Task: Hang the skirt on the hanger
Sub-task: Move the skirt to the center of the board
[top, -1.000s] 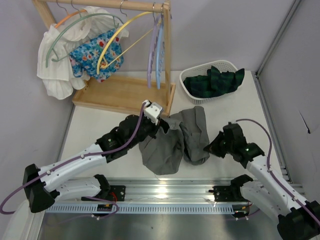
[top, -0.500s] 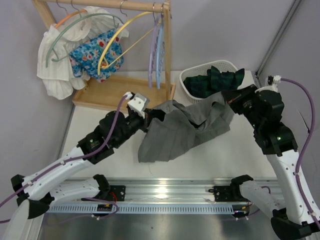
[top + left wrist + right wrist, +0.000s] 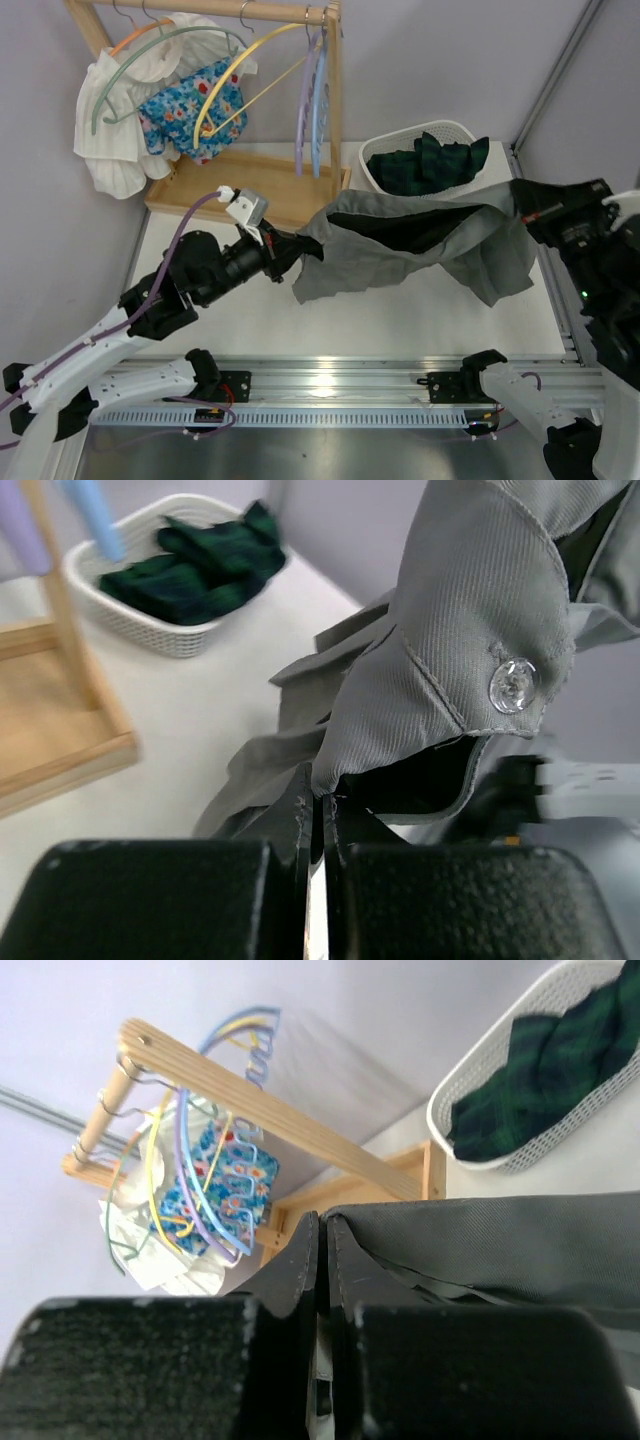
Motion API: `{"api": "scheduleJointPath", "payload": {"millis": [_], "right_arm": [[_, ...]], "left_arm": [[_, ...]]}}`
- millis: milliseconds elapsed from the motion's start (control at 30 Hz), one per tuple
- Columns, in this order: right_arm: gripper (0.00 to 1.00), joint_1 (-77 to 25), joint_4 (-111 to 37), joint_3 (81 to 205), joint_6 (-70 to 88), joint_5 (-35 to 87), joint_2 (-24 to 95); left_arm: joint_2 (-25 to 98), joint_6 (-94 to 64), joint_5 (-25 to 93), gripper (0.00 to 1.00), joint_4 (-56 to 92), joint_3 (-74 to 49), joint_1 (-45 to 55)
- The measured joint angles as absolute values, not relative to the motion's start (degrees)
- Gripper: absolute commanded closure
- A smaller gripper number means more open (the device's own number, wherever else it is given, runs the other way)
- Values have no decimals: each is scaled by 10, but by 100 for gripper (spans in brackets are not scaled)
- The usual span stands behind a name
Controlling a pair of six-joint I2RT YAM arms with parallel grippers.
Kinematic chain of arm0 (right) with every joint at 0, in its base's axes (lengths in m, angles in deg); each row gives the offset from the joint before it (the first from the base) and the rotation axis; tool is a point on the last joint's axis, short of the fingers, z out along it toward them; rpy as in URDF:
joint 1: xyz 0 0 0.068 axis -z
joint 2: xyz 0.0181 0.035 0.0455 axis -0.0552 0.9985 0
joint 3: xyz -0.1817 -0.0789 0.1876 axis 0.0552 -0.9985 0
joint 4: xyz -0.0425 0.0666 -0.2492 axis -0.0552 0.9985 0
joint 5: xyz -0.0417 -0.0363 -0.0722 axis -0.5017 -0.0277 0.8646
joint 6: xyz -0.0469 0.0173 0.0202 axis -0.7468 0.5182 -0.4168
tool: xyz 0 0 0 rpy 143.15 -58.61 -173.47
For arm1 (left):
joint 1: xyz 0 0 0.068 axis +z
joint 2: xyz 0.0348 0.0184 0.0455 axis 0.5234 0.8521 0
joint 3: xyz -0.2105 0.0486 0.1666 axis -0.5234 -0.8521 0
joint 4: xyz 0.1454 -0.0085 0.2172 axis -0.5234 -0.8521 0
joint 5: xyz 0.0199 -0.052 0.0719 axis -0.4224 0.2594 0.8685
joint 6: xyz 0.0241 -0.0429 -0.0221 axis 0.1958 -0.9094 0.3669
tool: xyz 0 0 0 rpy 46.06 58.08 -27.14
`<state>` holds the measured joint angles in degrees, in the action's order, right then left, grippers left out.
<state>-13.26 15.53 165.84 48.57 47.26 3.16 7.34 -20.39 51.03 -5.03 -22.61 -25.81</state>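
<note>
The grey skirt (image 3: 400,255) hangs in the air, stretched by its waistband between my two grippers, its waist gaping open. My left gripper (image 3: 298,246) is shut on the left end of the band; in the left wrist view the gripper (image 3: 322,790) pinches the cloth (image 3: 450,630) just below a clear button (image 3: 512,683). At the right end, my right gripper (image 3: 522,208) is shut on the band too, and the right wrist view shows it (image 3: 322,1222) gripping the skirt's edge (image 3: 500,1250). Empty yellow (image 3: 235,75), purple and blue hangers (image 3: 310,100) hang on the wooden rack (image 3: 320,14).
The rack's wooden base (image 3: 240,190) lies just behind the left gripper. A white garment (image 3: 110,150) and a floral one (image 3: 185,110) hang on other hangers at the left. A white basket (image 3: 385,188) with dark green plaid cloth stands behind the skirt.
The skirt lay on the table a second ago. Both grippers have lifted it and pulled it apart, the right one swinging far right and up, the left one drawing back left.
</note>
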Motion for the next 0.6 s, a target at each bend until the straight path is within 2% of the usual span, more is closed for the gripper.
{"api": "scheduleJointPath", "payload": {"millis": [133,200,300,400,467,600], "right_arm": [[100,-132,237,1745,470,498,37],[100,-132,274,1741,464,521,45],[100,-123,275,1634,456,540,51],[100,-70,266,1513,437,495,102],[100,-3,235,1469,422,431,161],[100,80,168,1424,400,359,240]], "left_arm": [[110,-265,495,100,-73,-162,-276],[130,-294,496,100,-80,-147,-276],[157,-355,472,100,-75,-177,-248],[181,-420,418,100,-21,-271,-192],[222,-451,397,100,-10,-320,-168],[306,-467,379,100,19,-331,-164]]}}
